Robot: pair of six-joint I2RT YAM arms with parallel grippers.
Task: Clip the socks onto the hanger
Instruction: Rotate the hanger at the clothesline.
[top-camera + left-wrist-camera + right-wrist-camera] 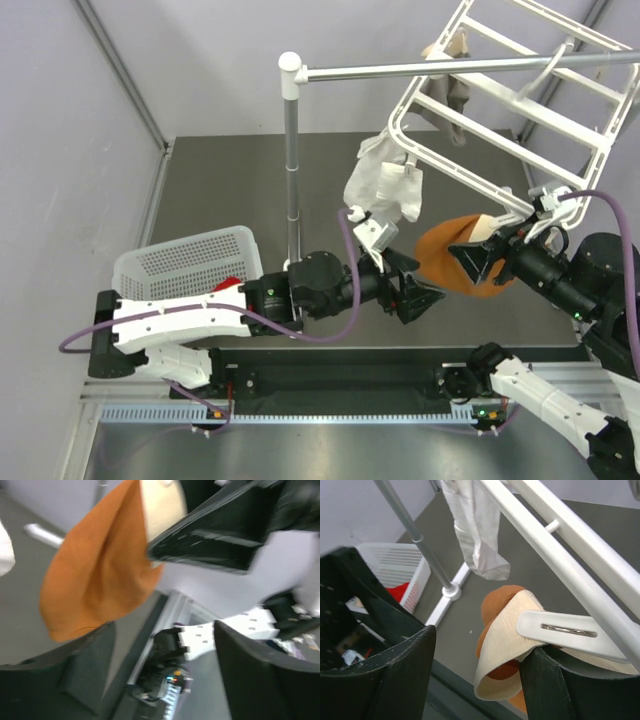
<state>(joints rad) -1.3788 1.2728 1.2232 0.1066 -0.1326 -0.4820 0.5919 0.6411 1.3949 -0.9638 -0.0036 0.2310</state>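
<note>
Orange sock (445, 262) with a beige cuff hangs limp between the spread fingers of the right gripper (482, 641), cuff up against the right finger, where a white clip peg (565, 630) lies across it at the near end of the hanger (460, 170) lower rail. Left gripper (415, 285) sits just beside and below the sock toe, jaws spread and pinching nothing, open table (230, 190) under it. White socks (385, 180) dangle from the same rail's far end, near the stand pole (291, 170); basket (190, 260) at the table's left edge.
</note>
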